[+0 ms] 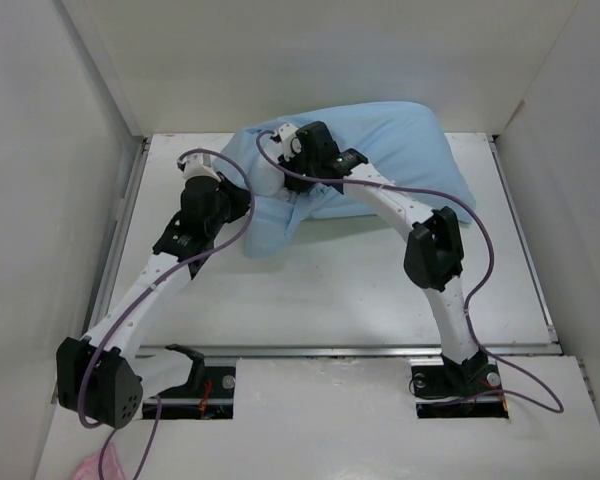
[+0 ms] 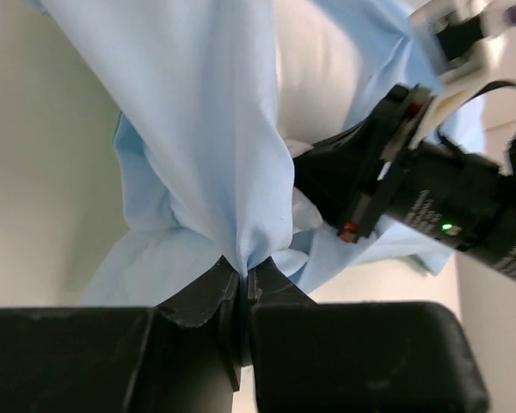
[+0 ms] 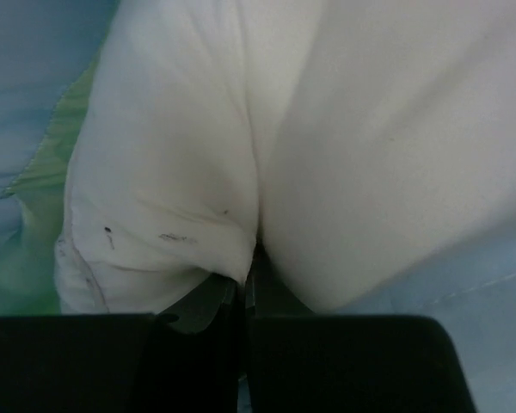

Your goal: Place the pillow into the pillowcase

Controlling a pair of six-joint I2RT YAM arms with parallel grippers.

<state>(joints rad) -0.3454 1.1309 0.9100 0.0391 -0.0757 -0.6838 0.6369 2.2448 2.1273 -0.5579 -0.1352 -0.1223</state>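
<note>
The light blue pillowcase [image 1: 400, 150] lies at the back of the table, bulging, with its loose open end hanging toward the left front [image 1: 270, 225]. My left gripper [image 2: 243, 274] is shut on a pinched fold of the pillowcase [image 2: 206, 129]; in the top view it sits at the cloth's left edge [image 1: 248, 200]. My right gripper [image 3: 246, 277] is shut on a fold of the white pillow [image 3: 344, 129], which has small dark specks. The pillowcase's green inner face [image 3: 43, 206] shows on the left. In the top view the right gripper [image 1: 285, 175] is at the pillowcase mouth and the pillow shows beside it.
White enclosure walls [image 1: 40, 150] surround the white table [image 1: 360, 290] on the left, back and right. A purple cable [image 1: 430, 195] loops over the right arm. A pink scrap [image 1: 90, 466] lies by the left arm's base.
</note>
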